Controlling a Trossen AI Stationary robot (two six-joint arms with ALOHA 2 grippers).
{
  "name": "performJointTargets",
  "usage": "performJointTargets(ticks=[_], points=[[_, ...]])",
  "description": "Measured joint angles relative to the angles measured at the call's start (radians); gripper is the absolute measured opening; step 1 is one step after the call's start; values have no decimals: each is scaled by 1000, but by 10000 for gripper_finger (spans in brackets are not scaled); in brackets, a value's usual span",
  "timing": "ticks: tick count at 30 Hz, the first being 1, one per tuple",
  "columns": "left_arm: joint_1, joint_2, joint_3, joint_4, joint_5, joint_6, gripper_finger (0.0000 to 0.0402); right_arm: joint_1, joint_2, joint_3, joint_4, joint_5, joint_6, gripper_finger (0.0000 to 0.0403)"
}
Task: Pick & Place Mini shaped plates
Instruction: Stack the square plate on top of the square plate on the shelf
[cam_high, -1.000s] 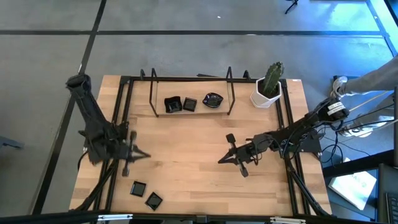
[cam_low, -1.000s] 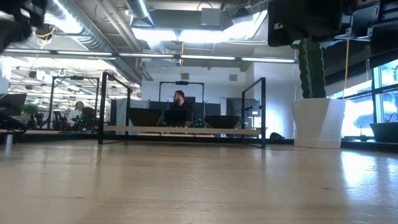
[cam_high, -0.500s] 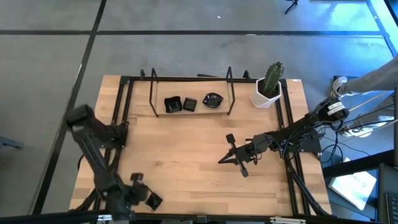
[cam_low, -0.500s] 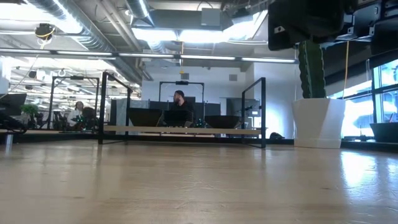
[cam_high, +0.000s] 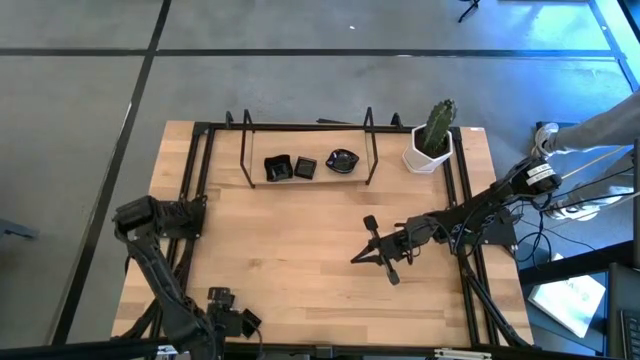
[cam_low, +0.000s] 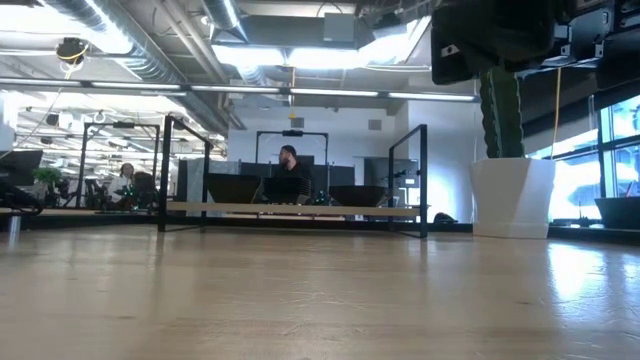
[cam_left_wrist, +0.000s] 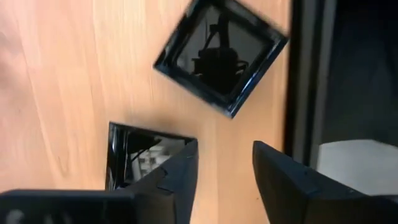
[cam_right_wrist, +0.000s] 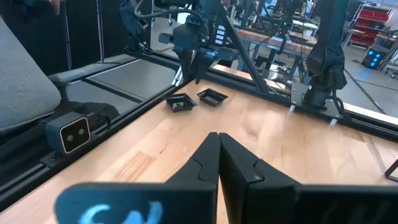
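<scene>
While the left end effector (cam_left_wrist: 224, 180), narrowly parted, hovers, 2 square plates (cam_left_wrist: 221, 55) lie below.

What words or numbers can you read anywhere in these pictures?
None can be read.
Pale blue marks on the right gripper: too blurred to read.
The two black square plates under the left gripper: only reflections, no writing.
The white cactus pot: no label visible.

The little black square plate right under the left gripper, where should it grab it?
Best on a raised rim edge of the square plate, coming straight down from above. It lies flat on the table, so only the rim gives the open left gripper something to pinch.
</scene>
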Motion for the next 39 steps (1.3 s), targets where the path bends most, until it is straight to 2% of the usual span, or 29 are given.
performJointTargets(ticks=[8,14,24,28,39], points=[[-52,69,-3,-32,4,14,181,0,0,0,-9,0,16,7],[-63,119,-3,-119,6,17,182,0,0,0,-9,0,26,7],[-62,138,-2,-127,-4,72,181,0,0,0,-9,0,23,7],[-60,138,-2,-124,-2,72,158,0,0,0,-9,0,24,7],[-59,140,-5,-132,-4,72,47,0,0,0,-9,0,26,7]])
